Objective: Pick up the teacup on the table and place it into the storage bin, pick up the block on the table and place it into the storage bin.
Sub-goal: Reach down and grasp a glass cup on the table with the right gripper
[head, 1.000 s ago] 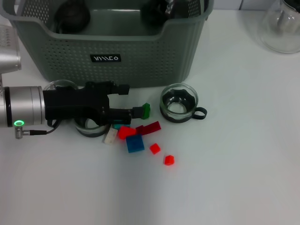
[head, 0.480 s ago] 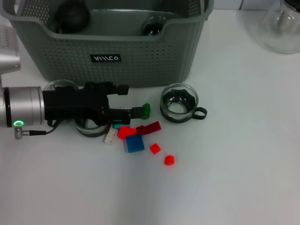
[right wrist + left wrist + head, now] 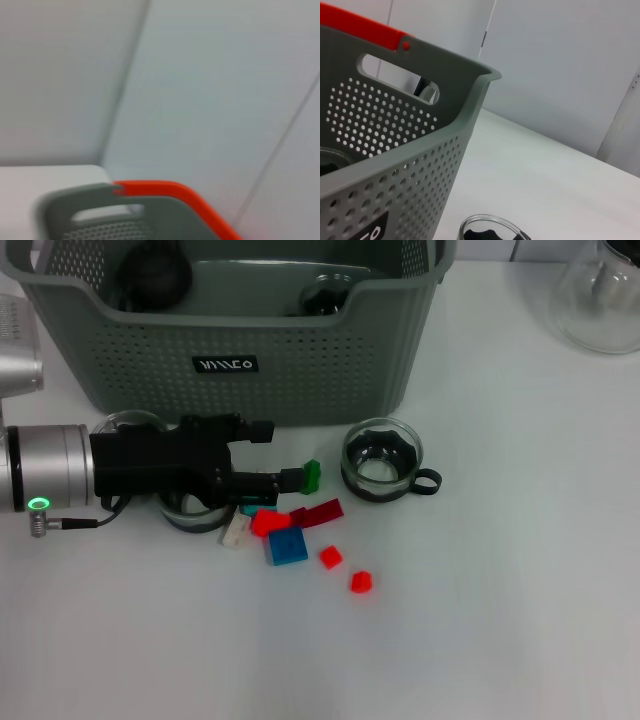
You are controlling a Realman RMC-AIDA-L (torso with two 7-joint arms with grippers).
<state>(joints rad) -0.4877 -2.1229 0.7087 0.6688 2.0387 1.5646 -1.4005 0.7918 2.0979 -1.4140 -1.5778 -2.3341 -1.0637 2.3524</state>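
A grey-green perforated bin (image 3: 300, 370) stands at the back; a glass teacup (image 3: 381, 460) sits upright just before it, and small coloured blocks (image 3: 288, 546) lie scattered beside the cup

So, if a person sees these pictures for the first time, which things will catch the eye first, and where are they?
The left hand, black on a silver arm, reaches in low over the table's left part, a green block at its fingertip. Under its tips lies a bright scatter of red, blue and white blocks, with a glass teacup to their right. Behind all this stands the big grey-green storage bin.
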